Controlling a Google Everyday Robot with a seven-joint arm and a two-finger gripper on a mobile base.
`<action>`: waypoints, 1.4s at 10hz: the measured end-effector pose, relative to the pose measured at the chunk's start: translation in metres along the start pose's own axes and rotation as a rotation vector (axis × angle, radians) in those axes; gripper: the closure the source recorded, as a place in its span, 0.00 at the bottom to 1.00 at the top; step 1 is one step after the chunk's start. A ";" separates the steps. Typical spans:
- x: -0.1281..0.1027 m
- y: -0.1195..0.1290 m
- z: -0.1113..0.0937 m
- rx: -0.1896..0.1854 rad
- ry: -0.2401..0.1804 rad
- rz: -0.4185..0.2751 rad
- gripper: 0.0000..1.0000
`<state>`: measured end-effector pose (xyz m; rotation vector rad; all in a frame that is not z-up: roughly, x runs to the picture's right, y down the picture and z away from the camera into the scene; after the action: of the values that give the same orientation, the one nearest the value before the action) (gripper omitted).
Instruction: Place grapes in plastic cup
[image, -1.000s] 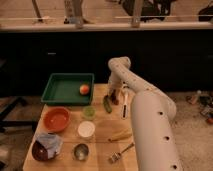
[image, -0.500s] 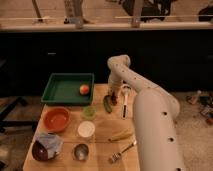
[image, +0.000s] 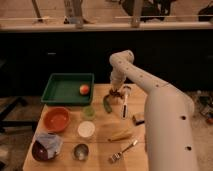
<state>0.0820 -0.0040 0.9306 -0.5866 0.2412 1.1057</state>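
One white arm (image: 150, 95) reaches in from the lower right of the frame and bends down to the upper middle of the wooden table (image: 100, 142). Gripper (image: 116, 93) is raised above the tabletop, fingers pressed together on the grapes (image: 116, 96), a small dark red-brown bunch at the fingertips; cannot tell whether the bunch is off the wood. Plastic cup (image: 88, 112), pale lime-green, stands upright left of and below the gripper, apart from it, just under the near rim of the green tray (image: 60, 85). Tray occupies the table's upper left and holds a single orange-red fruit (image: 84, 89) near its right wall. Dark green oblong item (image: 107, 104) lies between plastic cup and grapes. White marker-like stick (image: 125, 106) lies just right of the grapes. Orange bowl (image: 56, 119) left of the plastic cup; white cup (image: 86, 129) directly below it; metal cup (image: 80, 151) lower again. Dark bowl with a blue-white packet (image: 45, 146) at lower left. Banana (image: 121, 135) and fork (image: 122, 150) lie lower centre, beside the arm.
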 end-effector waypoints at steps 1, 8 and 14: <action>0.003 -0.004 -0.008 -0.012 -0.025 -0.062 1.00; 0.002 0.018 -0.065 -0.076 -0.132 -0.459 1.00; 0.013 0.042 -0.105 -0.067 -0.163 -0.634 1.00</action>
<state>0.0615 -0.0393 0.8242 -0.5737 -0.1233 0.5419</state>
